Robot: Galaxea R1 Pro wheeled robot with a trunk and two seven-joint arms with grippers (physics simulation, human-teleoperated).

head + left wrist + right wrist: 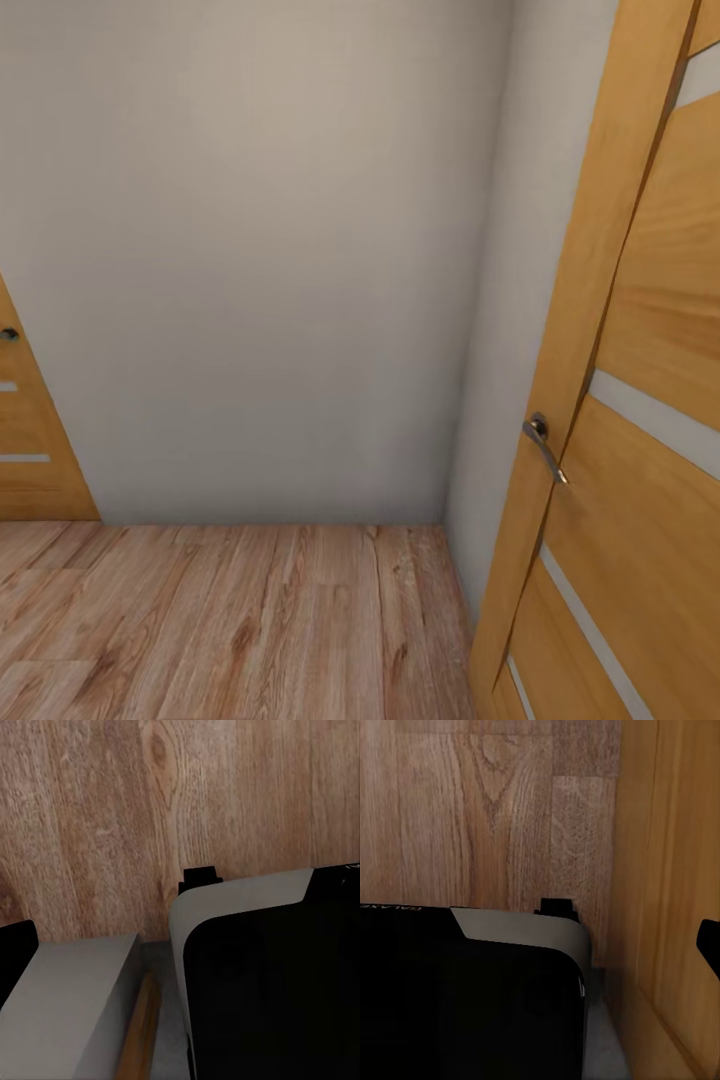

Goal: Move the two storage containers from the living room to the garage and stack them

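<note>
Presently, neither wrist view is giving a clear look at the jaws, so the inspector cannot tell whether the left or the right pincer is standing open or closed, or whether either is gripping anything. A black part (pixel 15 956) is cutting into the edge of the left wrist view, and a like black part (pixel 709 945) into the edge of the right wrist view; what they are cannot be told. Where the two storage containers are lying relative to either pincer cannot be told either.

Both wrist cameras are looking down onto the robot's own body: a black housing with a pale-grey rounded edge (pixel 262 982) in the left wrist view, and the same kind of housing (pixel 472 990) in the right wrist view. A grey block (pixel 75 1005) is sitting just beside the housing in the left wrist view. A pale wooden panel (pixel 667 870) is standing close beside the housing in the right wrist view.

The head camera is recording two doors: one honey-coloured door (pixel 640 400) near at the right, carrying one metal lever handle (pixel 543 447), and a second door (pixel 30 450) at the left edge, carrying one small handle (pixel 9 334). Between them a plain pale wall (pixel 250 250) is meeting a second wall at a corner. The surface underfoot is a light wood-plank floor (pixel 230 620).
</note>
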